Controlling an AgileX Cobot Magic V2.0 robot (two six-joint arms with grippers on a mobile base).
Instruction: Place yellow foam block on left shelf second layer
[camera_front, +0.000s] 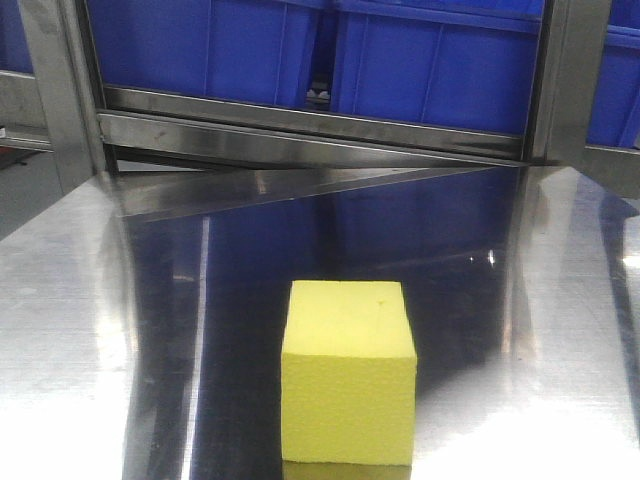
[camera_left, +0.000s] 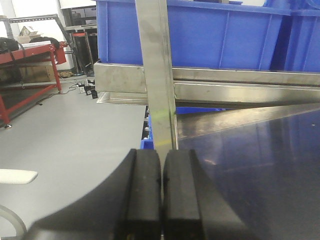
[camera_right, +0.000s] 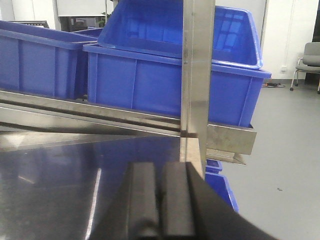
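The yellow foam block (camera_front: 349, 375) stands on the shiny steel table (camera_front: 90, 330), near its front edge and a little right of centre in the front view. Neither gripper shows in that view. In the left wrist view my left gripper (camera_left: 162, 170) is shut with nothing between its black pads, hanging over the table's left edge in front of a steel shelf post (camera_left: 156, 75). My right gripper (camera_right: 158, 172) is likewise shut and empty, by the right-hand shelf post (camera_right: 196, 70). The block does not appear in either wrist view.
Blue plastic bins (camera_front: 430, 60) sit on the steel shelf rail (camera_front: 300, 125) behind the table. More blue bins (camera_right: 150, 75) show in the right wrist view. Left of the table lies open grey floor (camera_left: 60, 135) with a red workbench (camera_left: 30, 55); a grey chair (camera_right: 309, 62) stands far right.
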